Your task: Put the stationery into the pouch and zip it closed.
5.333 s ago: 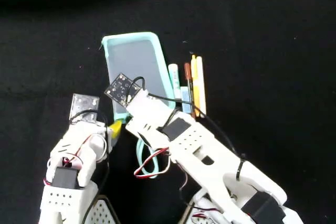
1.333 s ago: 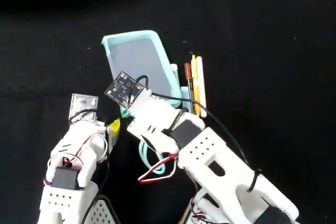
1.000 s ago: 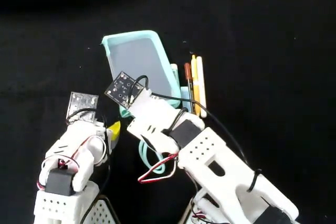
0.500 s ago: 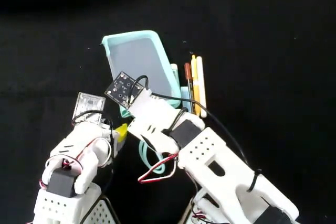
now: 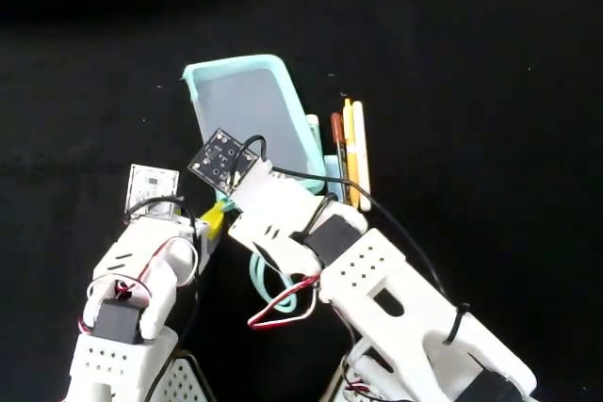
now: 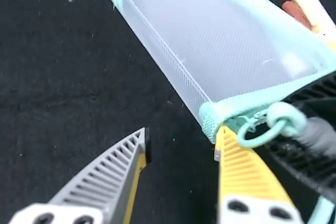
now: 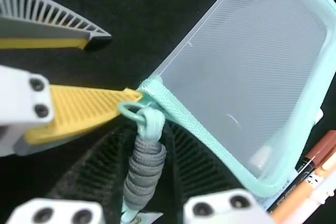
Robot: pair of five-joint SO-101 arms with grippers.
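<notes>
The teal mesh pouch (image 5: 247, 108) lies on the black table with its near end held up, its near corner (image 6: 209, 119) toward both arms. Several pens (image 5: 348, 152) lie side by side along its right edge, also in the wrist views as pens (image 6: 306, 7) and pens (image 7: 308, 178). My right gripper (image 7: 148, 141) is shut on the grey zipper pull cord (image 7: 144, 165), which ends in a teal ring (image 6: 265, 127). My left gripper (image 6: 181, 135) stands open at the pouch's near corner, its yellow finger (image 6: 242, 174) touching that corner and its grey finger (image 6: 107, 179) apart over bare cloth.
A teal strap loop (image 5: 268, 281) trails from the pouch under the right arm (image 5: 377, 289). Black cloth (image 5: 490, 138) stretches to the right and behind the pouch. The left arm's body (image 5: 127, 298) sits at the near left.
The pouch turned slightly and slid against the pens. Over the last second my left gripper swung about and came forward, its yellow finger now at the pouch's corner. The right arm rose a little, then stayed put.
</notes>
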